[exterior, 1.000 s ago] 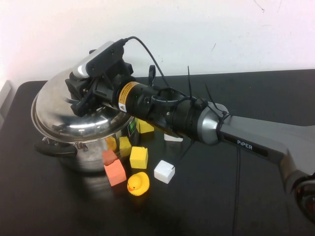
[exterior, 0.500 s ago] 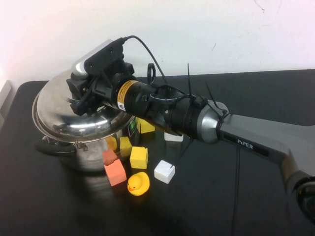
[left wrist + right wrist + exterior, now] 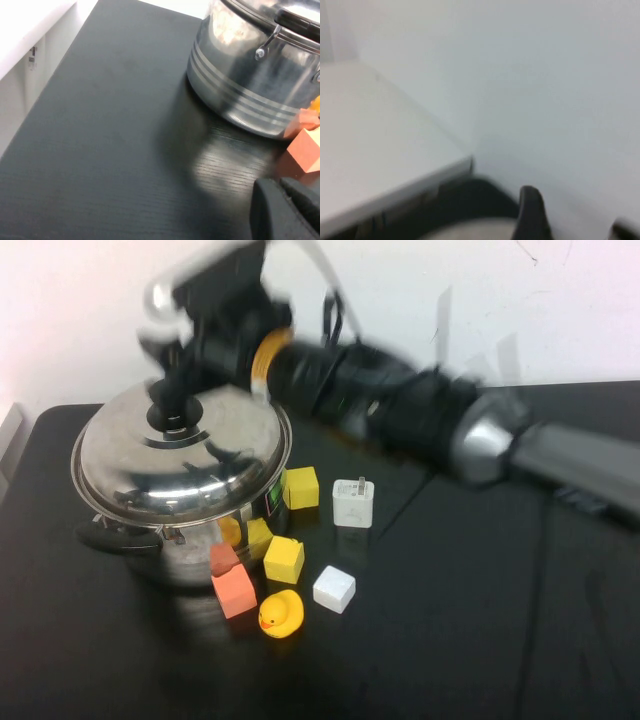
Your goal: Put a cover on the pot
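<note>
since the earlier frame the lid (image 3: 180, 445) has gone from tilted to flat on the pot (image 3: 185, 540), and the right gripper (image 3: 170, 375) has lifted off its knob; in the right wrist view its fingers (image 3: 532, 212) are spread, holding nothing. pot sits at the bench (image 3: 450, 640) left, blocks and a duck (image 3: 281, 614) just beside it. left gripper (image 3: 285, 210) is held above the table away from the pot, cannot tell its opening.
</note>
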Available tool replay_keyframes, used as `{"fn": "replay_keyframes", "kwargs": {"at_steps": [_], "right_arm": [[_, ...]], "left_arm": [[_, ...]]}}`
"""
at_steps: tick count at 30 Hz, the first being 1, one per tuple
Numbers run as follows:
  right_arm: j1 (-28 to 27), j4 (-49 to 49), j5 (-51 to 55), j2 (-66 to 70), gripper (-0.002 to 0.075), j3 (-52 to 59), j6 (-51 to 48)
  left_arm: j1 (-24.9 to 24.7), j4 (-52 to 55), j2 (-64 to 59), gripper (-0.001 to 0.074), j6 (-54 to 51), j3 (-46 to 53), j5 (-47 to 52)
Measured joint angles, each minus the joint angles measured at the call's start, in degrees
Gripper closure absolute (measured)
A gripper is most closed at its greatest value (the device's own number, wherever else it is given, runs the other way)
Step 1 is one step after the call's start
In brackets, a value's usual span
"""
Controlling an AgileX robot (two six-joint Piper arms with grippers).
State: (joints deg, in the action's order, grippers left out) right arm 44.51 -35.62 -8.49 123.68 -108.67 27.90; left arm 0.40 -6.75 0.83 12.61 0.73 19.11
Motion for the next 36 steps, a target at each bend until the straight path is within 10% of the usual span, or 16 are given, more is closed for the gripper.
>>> {"fn": "replay_keyframes", "kwargs": {"at_steps": [7,16,25,36], "right_arm": [[0.0,-2.7,1.6,-12.7,0.0299,0.0,0.0],[0.0,-2.9,30.8,-31.5,0.0693,0.3,-4.6],[0.0,-2.4,43.9,-52.8,0.0726,22.7,-13.0],[0.0,-1.0,34.9,-82.4,0.0727,63.2,2.6]], "left_arm": [[0.0,0.0,0.0,0.0737,0.0,0.0,0.0],[0.0,0.0,0.0,0.0737,0.1,0.0,0.0],[0.0,0.0,0.0,0.0737,0.1,0.0,0.0],[0.0,0.0,0.0,0.0738,0.1,0.0,0.0]]}}
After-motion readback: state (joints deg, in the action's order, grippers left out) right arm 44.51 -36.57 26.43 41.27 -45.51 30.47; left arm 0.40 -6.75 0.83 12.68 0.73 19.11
